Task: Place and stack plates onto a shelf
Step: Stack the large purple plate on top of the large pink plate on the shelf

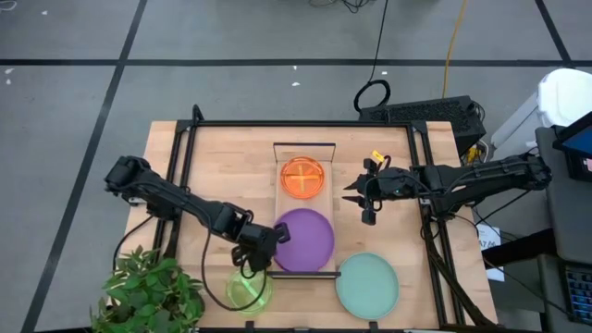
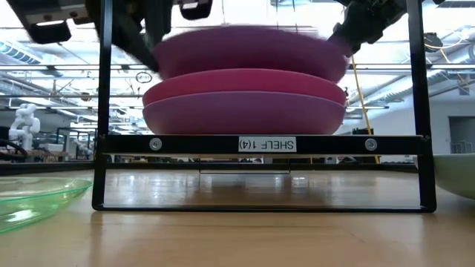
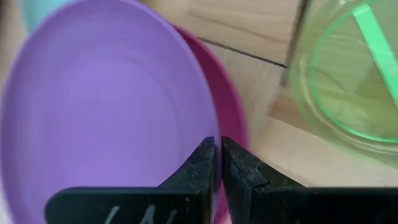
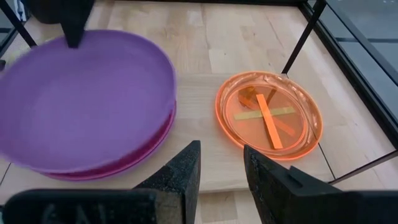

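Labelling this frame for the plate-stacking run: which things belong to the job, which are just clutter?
Job:
- purple plate, in left hand
- magenta plate under it
- orange plate
- teal plate
- green plate
- shelf
- right hand, open, beside shelf

Clutter:
- potted plant
- cables

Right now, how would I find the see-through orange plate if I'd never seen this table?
Find the narrow light-wood shelf in the middle of the table. The orange plate lies at its far end, beside the purple plate. It is smaller, see-through, and the only orange one.
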Controlling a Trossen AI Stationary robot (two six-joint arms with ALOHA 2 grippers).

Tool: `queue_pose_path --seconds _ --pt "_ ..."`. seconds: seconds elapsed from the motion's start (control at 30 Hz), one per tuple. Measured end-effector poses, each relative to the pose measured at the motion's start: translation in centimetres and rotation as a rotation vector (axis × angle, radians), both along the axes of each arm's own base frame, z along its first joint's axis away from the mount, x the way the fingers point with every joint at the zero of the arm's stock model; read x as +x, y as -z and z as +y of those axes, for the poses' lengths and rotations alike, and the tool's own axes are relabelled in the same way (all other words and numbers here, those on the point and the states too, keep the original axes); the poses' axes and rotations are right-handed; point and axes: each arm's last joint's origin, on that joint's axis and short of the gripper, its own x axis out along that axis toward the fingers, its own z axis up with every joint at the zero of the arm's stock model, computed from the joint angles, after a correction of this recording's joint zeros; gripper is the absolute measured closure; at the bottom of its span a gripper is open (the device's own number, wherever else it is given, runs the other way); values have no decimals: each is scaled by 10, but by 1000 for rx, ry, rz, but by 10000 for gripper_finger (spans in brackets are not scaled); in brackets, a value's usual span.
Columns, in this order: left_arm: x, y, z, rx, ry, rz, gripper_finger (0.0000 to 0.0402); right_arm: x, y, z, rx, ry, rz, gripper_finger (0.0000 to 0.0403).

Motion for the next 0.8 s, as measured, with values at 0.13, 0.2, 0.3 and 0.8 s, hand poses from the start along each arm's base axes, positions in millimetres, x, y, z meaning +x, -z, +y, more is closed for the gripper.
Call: queue_pose_path --seconds 0.13,0.2,0.3,0.8 --pt "5 4 3 -22 -47 2 378 0 0 0 0 0 0 298" --pt "4 4 4 -29 -68 14 378 0 0 0 0 0 1 298" --pt "5 4 5 -53 -104 26 378 0 0 0 0 0 0 298" --pt "7 1 -1 -164 -182 21 317 0 0 0 0 0 2 298"
